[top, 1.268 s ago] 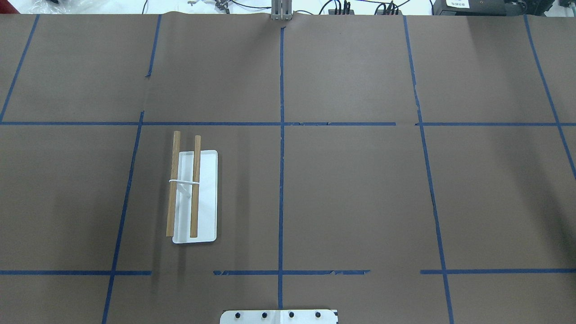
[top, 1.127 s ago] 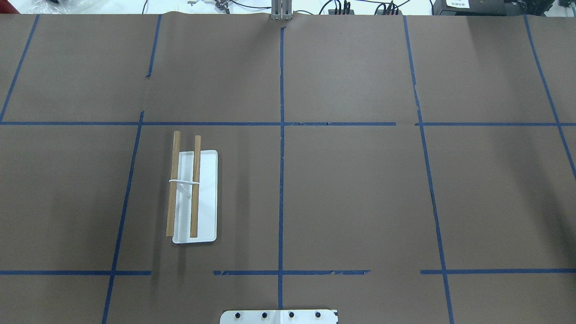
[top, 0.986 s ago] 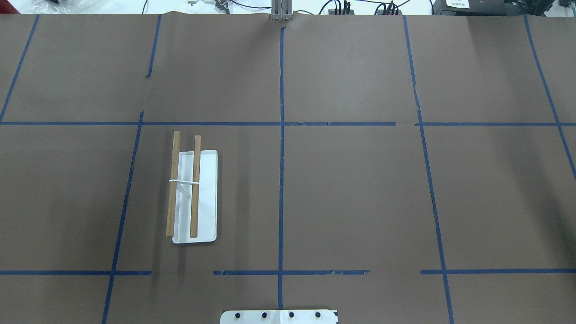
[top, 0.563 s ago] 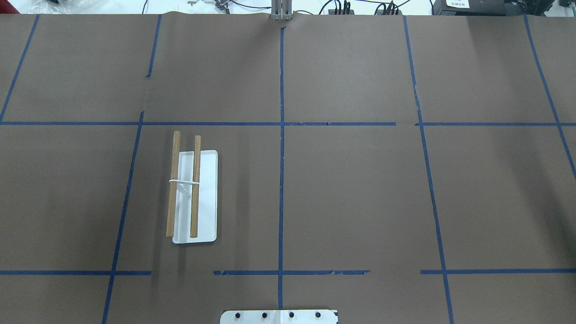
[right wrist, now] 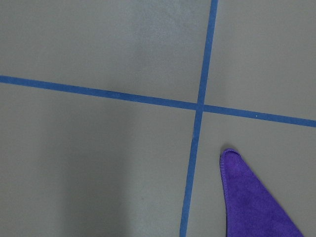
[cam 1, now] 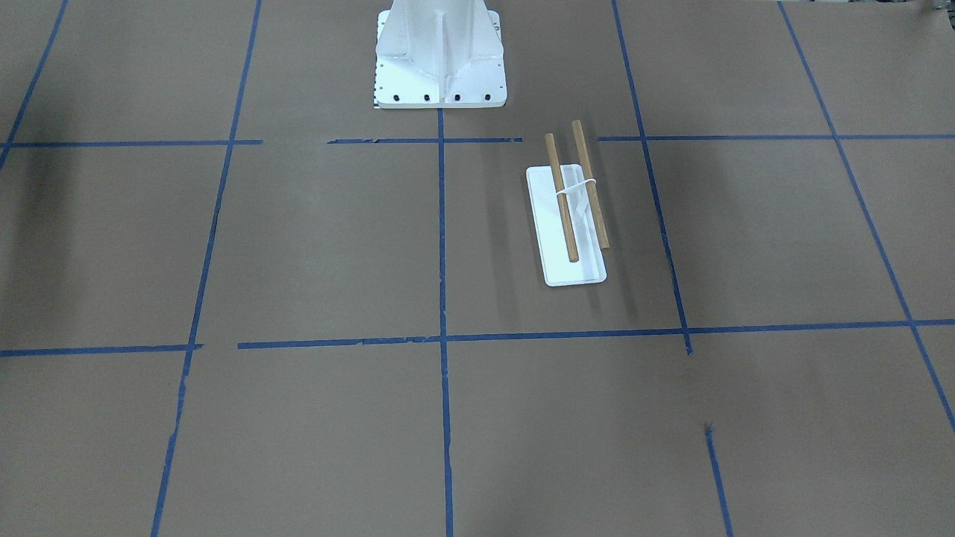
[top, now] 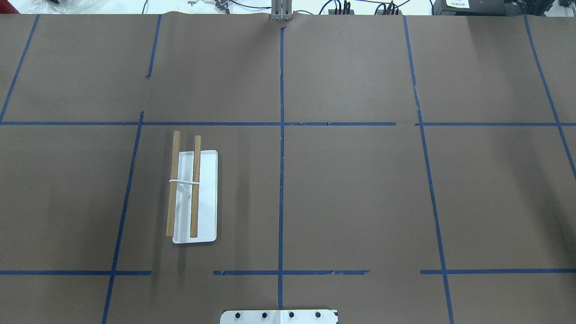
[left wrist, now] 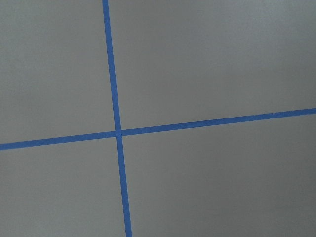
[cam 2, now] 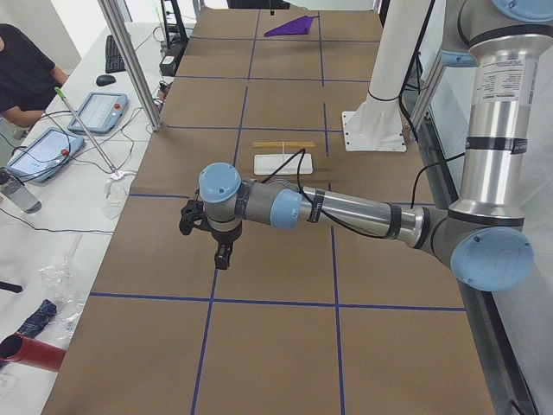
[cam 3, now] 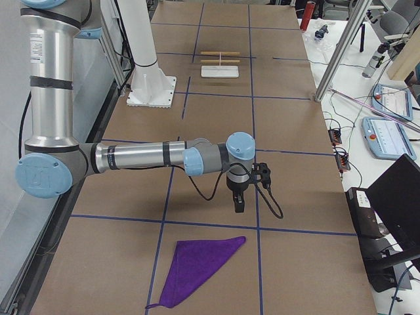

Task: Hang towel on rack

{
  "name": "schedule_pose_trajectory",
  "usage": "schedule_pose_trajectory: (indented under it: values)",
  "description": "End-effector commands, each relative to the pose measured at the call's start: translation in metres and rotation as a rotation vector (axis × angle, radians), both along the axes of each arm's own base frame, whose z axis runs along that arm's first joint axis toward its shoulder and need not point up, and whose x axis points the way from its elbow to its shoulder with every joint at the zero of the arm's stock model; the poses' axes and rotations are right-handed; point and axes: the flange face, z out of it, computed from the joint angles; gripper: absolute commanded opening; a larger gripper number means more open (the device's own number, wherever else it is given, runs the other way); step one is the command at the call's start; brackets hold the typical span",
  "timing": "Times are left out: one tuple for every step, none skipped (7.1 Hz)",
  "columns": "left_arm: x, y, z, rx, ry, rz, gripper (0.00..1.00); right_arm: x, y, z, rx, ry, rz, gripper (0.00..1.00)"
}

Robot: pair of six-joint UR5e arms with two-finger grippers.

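The purple towel [cam 3: 197, 269] lies flat, folded into a triangle, at the robot's right end of the table; it also shows in the exterior left view [cam 2: 292, 26], and one corner shows in the right wrist view [right wrist: 252, 197]. The rack [top: 204, 198], two wooden dowels over a white base, stands bare on the robot's left half, as the front view [cam 1: 574, 268] also shows. The right gripper [cam 3: 238, 205] points down above the table just beyond the towel's tip. The left gripper [cam 2: 222, 258] points down beyond the rack. I cannot tell whether either is open or shut.
The large white bolted pedestal [cam 1: 440, 60] stands at the robot's edge in the middle. Blue tape lines cross the brown table cover. An operator [cam 2: 17, 69] sits beside tablets [cam 2: 95, 112] past the far edge, behind metal posts [cam 2: 130, 60].
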Motion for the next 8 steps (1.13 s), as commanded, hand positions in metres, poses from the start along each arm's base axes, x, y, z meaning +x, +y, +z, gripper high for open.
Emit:
schedule_pose_trajectory:
  values:
    - [0.0,0.0,-0.005,0.026,0.003,-0.001,1.0,0.002,0.019,0.028,-0.047,0.009,-0.01,1.0]
    - [0.001,-0.001,-0.007,0.032,0.004,0.002,1.0,0.004,0.037,0.041,-0.032,0.005,-0.026,1.0]
    - [0.002,0.0,-0.006,0.032,0.003,0.004,1.0,0.009,0.07,0.073,-0.002,0.007,-0.066,0.98]
    - [0.002,0.0,-0.007,0.032,0.004,0.003,1.0,0.011,0.089,0.093,0.008,0.011,-0.109,0.92]
    - [0.002,-0.001,-0.008,0.038,0.004,0.003,1.0,0.012,0.1,0.12,0.023,0.014,-0.195,0.89]
    - [0.002,-0.001,-0.01,0.048,0.005,0.002,1.0,0.013,0.108,0.139,0.047,0.014,-0.268,0.85]
    - [0.002,-0.001,-0.012,0.051,0.005,0.002,1.0,0.013,0.12,0.156,0.024,0.005,-0.292,0.83]
    - [0.002,-0.001,-0.013,0.052,0.007,0.003,1.0,0.006,0.125,0.163,0.007,-0.05,-0.306,0.81]
